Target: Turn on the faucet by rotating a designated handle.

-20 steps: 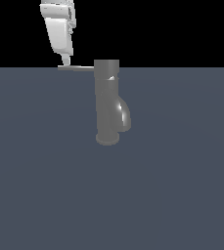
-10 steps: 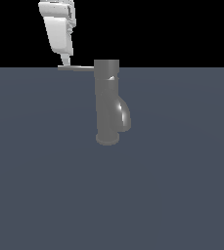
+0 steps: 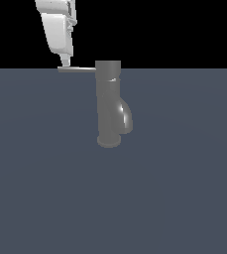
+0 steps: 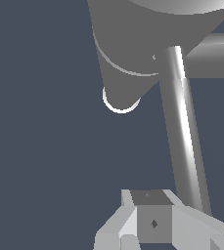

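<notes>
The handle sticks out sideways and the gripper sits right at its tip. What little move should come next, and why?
Probably a gentle sideways push on the rod's end. The gripper sits at the outer tip of the handle, far from the faucet, where a push turns it most easily. Whether they touch is unclear, so it should ease in first.

A flat dark blue-grey bench [image 3: 45, 188] carries the upright faucet [image 3: 108, 106], whose round base flange rests directly on it.
</notes>
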You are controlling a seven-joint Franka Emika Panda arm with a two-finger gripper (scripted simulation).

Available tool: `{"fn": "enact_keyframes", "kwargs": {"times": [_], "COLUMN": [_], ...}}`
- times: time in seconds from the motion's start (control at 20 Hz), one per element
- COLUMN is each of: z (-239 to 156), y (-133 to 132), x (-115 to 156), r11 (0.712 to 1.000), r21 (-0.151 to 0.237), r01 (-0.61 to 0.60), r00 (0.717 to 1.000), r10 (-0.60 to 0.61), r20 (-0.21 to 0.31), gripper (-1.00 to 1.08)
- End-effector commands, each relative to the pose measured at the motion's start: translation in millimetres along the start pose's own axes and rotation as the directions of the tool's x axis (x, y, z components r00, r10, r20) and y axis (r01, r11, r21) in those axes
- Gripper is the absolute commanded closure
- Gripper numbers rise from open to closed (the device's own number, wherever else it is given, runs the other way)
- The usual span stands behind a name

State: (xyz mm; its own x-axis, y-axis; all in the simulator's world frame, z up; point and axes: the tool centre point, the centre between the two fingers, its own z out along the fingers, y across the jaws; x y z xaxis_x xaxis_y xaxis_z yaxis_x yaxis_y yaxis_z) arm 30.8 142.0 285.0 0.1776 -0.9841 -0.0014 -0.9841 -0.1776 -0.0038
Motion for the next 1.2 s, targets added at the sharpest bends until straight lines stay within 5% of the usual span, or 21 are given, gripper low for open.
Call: {"fn": "enact_keyframes", "kwargs": {"times": [0.0,1.15], "z": [0,0], "y": [9,67], "x": [2,13], "r11": [1.000,1.000], "r21": [-0.004,-0.001], "r01": [-0.002,-0.002], "r00": [1.000,1.000], "r10": [0.002,0.002], "r20": [-0.002,-0.001], "gripper": [1.08,1.08]}}
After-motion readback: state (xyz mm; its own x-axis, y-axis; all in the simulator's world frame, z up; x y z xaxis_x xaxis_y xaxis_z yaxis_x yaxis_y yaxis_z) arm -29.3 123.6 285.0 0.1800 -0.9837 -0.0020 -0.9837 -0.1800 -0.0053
